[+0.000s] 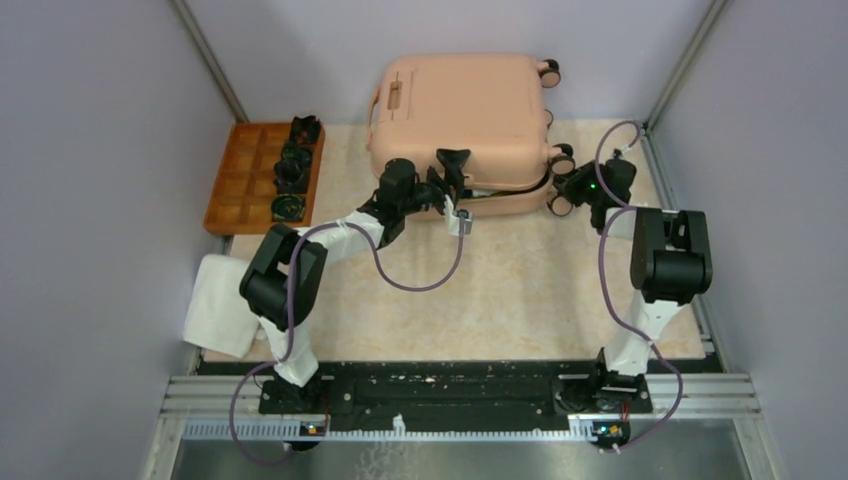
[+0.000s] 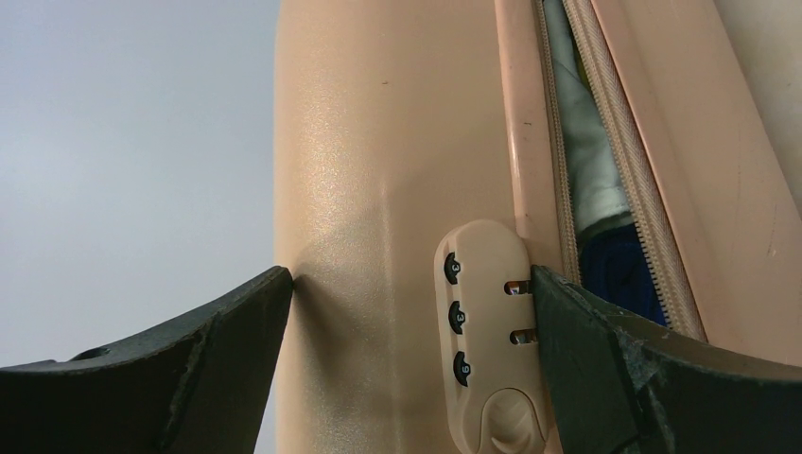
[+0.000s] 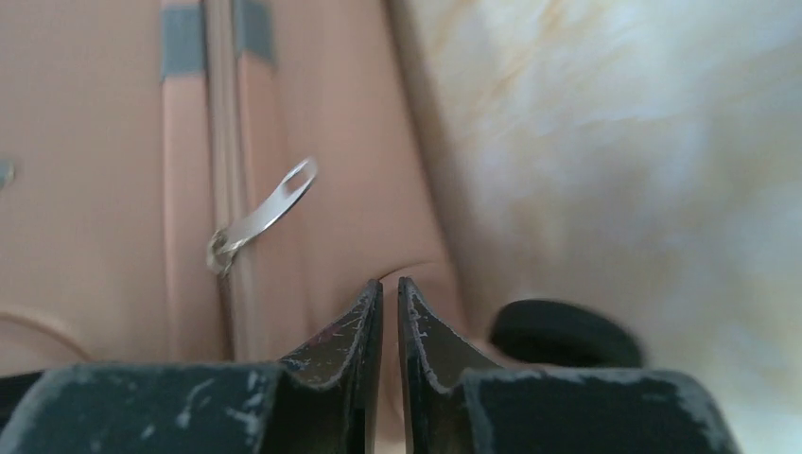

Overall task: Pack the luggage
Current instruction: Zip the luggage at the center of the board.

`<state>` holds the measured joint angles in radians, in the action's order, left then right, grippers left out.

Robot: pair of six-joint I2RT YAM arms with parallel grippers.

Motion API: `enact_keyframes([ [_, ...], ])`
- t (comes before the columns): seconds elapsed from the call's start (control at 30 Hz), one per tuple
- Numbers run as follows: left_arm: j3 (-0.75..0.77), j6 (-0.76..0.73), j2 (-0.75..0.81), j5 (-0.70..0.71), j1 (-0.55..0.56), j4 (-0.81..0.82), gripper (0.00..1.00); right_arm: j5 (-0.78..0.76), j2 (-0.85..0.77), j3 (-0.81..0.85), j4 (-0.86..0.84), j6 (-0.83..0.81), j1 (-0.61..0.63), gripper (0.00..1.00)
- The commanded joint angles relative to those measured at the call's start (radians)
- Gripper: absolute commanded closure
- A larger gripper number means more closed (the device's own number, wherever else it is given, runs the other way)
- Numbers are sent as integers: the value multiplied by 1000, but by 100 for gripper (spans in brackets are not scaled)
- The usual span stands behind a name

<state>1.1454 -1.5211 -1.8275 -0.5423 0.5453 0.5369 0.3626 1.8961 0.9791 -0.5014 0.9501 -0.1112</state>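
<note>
Right gripper point(image 3: 390, 284): fingers drawn almost together, only a slit between them, and I see nothing in it. It sits low at the near right corner of the luggage point(image 1: 470, 100). The zip pull point(image 3: 263, 216) hangs free just left of the fingertips, ungripped. A black wheel point(image 3: 563, 333) shows just to their right, blurred.

Left gripper point(image 2: 409, 274): jaws spread wide, holding nothing, straddling the near edge of the shell at the lock point(image 2: 482, 331). One finger looks to touch the shell beside the lock; I can't confirm contact.

The luggage lies flat at the far middle of the table point(image 1: 500, 290), lid down.

Progress, my read: the filling looks done. The lid is down, and pale and blue fabric point(image 2: 591, 170) shows through the gap. Left to do: the zip point(image 2: 558, 123) is open along the near edge by the lock, so it has to be run shut, and the pull must be taken first.

A white cloth point(image 1: 222, 305) lies at the near left, partly off the table. An orange tray point(image 1: 240, 185) with black items sits far left. I can't tell whether either belongs in the case.

Hidden or unclear:
- The left gripper covers part of the near edge from above, so I can't see how far round the zip is open.
- The far side of the case is out of sight.
- The right wrist view is soft, so any thin thing in the slit could escape me.
</note>
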Motion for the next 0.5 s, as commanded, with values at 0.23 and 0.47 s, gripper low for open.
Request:
enact_keyframes([
  [0.23, 58, -142, 140, 266, -123, 370, 1, 124, 59, -117, -256, 84, 295, 92],
  [0.47, -20, -137, 222, 270, -142, 330, 1, 99, 66, -258, -482, 160, 480, 90],
])
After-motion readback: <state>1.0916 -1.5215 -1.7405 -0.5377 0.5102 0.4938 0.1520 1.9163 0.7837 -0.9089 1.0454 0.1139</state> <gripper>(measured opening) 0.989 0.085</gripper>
